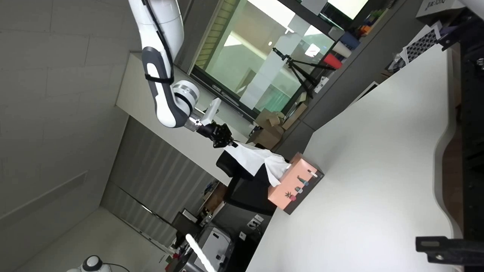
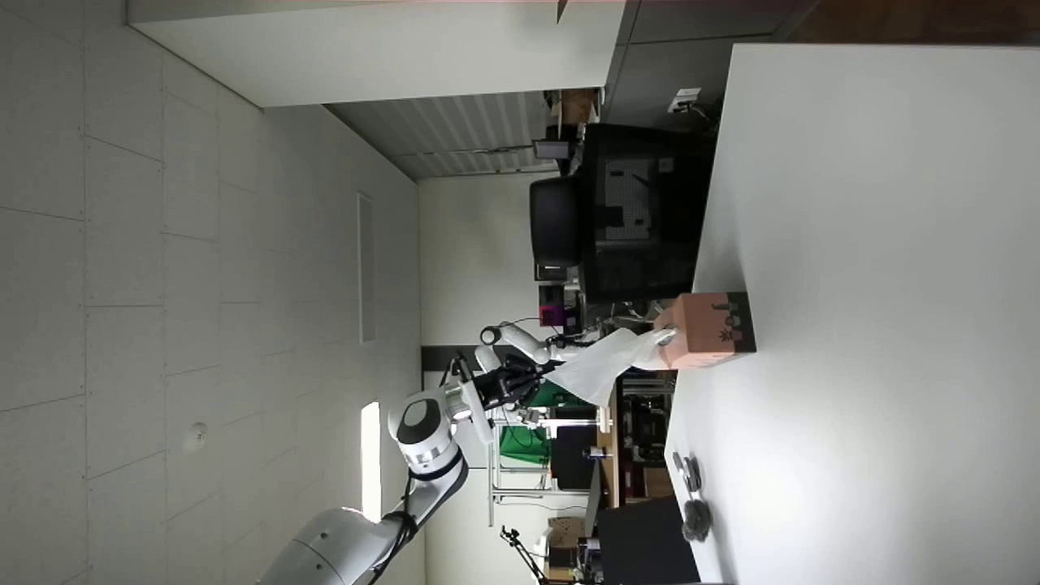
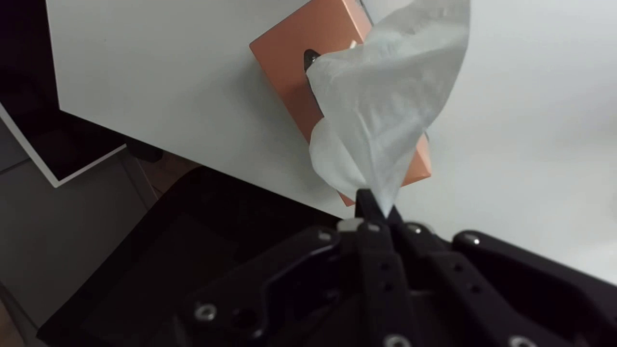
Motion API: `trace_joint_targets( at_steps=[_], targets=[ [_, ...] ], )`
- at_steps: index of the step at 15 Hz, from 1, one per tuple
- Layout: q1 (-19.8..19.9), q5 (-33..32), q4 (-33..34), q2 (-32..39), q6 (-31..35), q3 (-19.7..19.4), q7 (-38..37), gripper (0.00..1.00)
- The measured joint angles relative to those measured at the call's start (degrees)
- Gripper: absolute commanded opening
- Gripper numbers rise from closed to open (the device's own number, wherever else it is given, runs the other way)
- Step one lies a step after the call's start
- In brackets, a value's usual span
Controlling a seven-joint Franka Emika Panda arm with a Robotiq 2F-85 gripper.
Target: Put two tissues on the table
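Note:
My gripper (image 3: 380,208) is shut on the corner of a white tissue (image 3: 390,91). In both exterior views the gripper (image 1: 234,144) (image 2: 546,370) is above the box, with the tissue (image 1: 245,156) (image 2: 595,367) stretched from its fingertips down to the box's opening. The salmon-pink tissue box (image 1: 293,185) (image 2: 705,331) (image 3: 289,53) stands on the white table (image 1: 378,158) (image 2: 877,325) (image 3: 520,144) near one edge. A loose flap of white paper hangs by the opening; I cannot tell whether it is a second tissue. The tissue's lower end is hidden at the opening.
A black chair (image 1: 249,192) (image 2: 642,211) stands beyond the table edge near the box. Small grey items (image 2: 696,520) lie at the table's edge. A black bracket (image 1: 440,247) sits at another edge. The exterior pictures stand sideways.

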State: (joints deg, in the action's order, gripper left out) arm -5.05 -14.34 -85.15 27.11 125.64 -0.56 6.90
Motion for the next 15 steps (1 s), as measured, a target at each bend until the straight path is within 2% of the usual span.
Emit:
trace_joint_targets(
  at_steps=[6,15],
  targets=[
    [-0.39,1.39,0.13,-3.71,-4.84,3.07,2.11,0.0],
    [-0.54,5.75,-2.42,-8.04,-9.04,7.0,10.26,0.0]
  ],
)
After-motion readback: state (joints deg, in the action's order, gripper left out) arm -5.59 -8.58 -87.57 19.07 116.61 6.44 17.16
